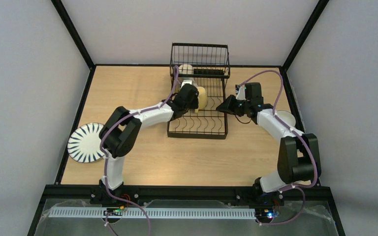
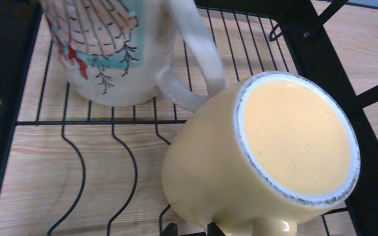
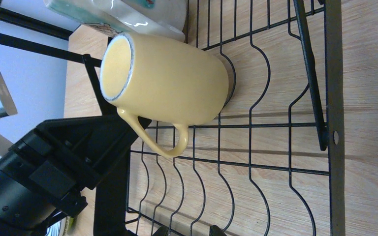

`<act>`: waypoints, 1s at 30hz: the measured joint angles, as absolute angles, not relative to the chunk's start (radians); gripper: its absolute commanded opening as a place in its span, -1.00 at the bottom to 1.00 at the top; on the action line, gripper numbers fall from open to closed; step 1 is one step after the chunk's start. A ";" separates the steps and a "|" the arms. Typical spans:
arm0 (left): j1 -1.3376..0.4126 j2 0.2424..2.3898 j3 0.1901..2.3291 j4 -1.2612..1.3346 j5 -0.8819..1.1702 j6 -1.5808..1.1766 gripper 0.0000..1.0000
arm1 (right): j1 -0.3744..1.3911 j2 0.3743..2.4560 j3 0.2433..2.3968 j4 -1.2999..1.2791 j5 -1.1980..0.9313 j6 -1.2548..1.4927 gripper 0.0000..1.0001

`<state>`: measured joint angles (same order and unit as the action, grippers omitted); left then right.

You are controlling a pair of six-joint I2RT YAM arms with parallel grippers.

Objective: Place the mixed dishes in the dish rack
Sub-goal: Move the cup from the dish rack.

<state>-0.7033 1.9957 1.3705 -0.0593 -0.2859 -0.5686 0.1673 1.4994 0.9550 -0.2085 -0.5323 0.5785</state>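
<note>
Left gripper (image 2: 191,230): I see only the tips, slightly apart; I cannot tell whether they pinch anything.
Right gripper (image 3: 188,230): fingers spread, nothing between them.
Yellow mug (image 2: 275,147): tipped on the dish rack (image 2: 78,123) wires just ahead of my left tool, base towards it.
Patterned mug (image 2: 108,49): farther ahead, to the left.
Striped plate (image 1: 85,142): well behind my left tool, outside the rack.

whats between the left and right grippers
The yellow mug, on its side on the lower wires of the dish rack, beside the left gripper; then only bare wires up to the right gripper. The top view shows it.
</note>
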 measured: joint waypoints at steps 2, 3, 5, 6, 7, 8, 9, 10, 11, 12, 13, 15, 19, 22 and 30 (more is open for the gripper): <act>-0.703 2.010 1.392 -0.062 -0.277 -0.567 -0.36 | 0.167 1.506 0.955 -0.208 -0.532 0.578 -0.09; -0.703 2.018 1.401 -0.062 -0.272 -0.567 -0.36 | 0.167 1.509 0.955 -0.208 -0.532 0.578 -0.09; -0.703 2.037 1.420 -0.065 -0.264 -0.565 -0.36 | 0.167 1.515 0.955 -0.208 -0.532 0.578 -0.09; -0.703 2.046 1.426 -0.065 -0.261 -0.565 -0.36 | 0.167 1.518 0.955 -0.208 -0.532 0.578 -0.09; -0.703 2.055 1.430 -0.065 -0.258 -0.565 -0.36 | 0.167 1.520 0.955 -0.208 -0.532 0.578 -0.09; -0.703 2.063 1.433 -0.065 -0.254 -0.565 -0.36 | 0.167 1.522 0.956 -0.208 -0.532 0.578 -0.09; -0.703 2.070 1.436 -0.067 -0.252 -0.565 -0.36 | 0.167 1.524 0.957 -0.208 -0.532 0.578 -0.09; -0.704 2.079 1.443 -0.070 -0.249 -0.565 -0.36 | 0.167 1.525 0.958 -0.208 -0.532 0.578 -0.09; -0.703 2.085 1.448 -0.071 -0.245 -0.565 -0.36 | 0.167 1.526 0.958 -0.208 -0.532 0.578 -0.09; -0.703 2.092 1.455 -0.075 -0.242 -0.565 -0.35 | 0.167 1.528 0.959 -0.208 -0.532 0.578 -0.09; -0.703 2.101 1.464 -0.076 -0.239 -0.565 -0.35 | 0.167 1.528 0.959 -0.208 -0.532 0.577 -0.09; -0.703 2.114 1.480 -0.076 -0.234 -0.565 -0.35 | 0.167 1.530 0.960 -0.208 -0.531 0.575 -0.09; -0.702 2.133 1.512 -0.082 -0.227 -0.564 -0.35 | 0.167 1.536 0.965 -0.208 -0.531 0.575 -0.09; -0.702 2.151 1.548 -0.090 -0.225 -0.566 -0.33 | 0.167 1.539 0.972 -0.208 -0.530 0.575 -0.09; -0.702 2.199 1.624 -0.112 -0.224 -0.570 -0.32 | 0.167 1.549 0.973 -0.208 -0.527 0.575 -0.09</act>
<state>-0.7025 2.1990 1.6238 -0.1116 -0.2245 -0.5705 0.1673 1.5486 0.9733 -0.2081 -0.5266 0.5755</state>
